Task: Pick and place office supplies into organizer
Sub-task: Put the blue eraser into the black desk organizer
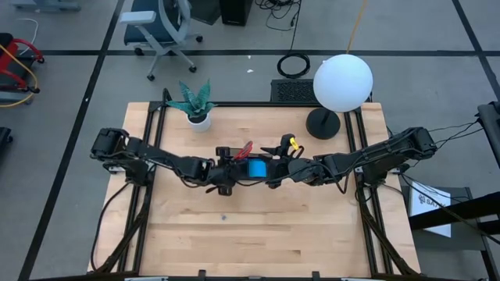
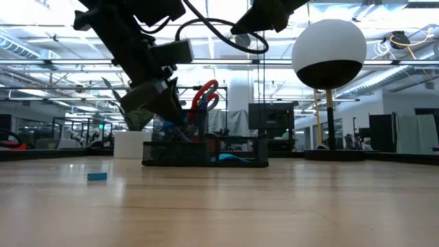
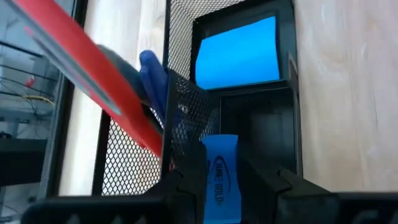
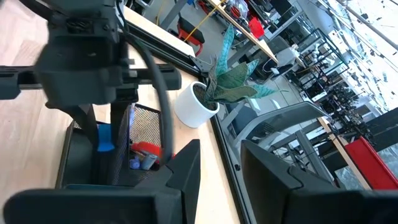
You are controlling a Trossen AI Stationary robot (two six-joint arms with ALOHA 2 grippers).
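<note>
Left gripper (image 3: 221, 186), jaws narrow on a blue eraser (image 3: 219, 177) directly above the organizer (image 3: 287, 68), should lower straight before release; right gripper (image 4: 221, 165) waits just beside, apparently empty.

Black organizer (image 1: 234, 173) mid-table, blue pad (image 1: 257, 168) inside.

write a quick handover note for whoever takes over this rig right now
Left gripper: shut on a blue rectangular eraser, over the black mesh organizer.
Right gripper: open, empty, at the organizer's other side.
Done: red-handled scissors and a blue pen stand in the tall compartment; the bright blue square note pad lies in the low one.
Left: release the eraser inside, then fetch the tiny blue block lying on the wooden table, apart from the organizer.
</note>
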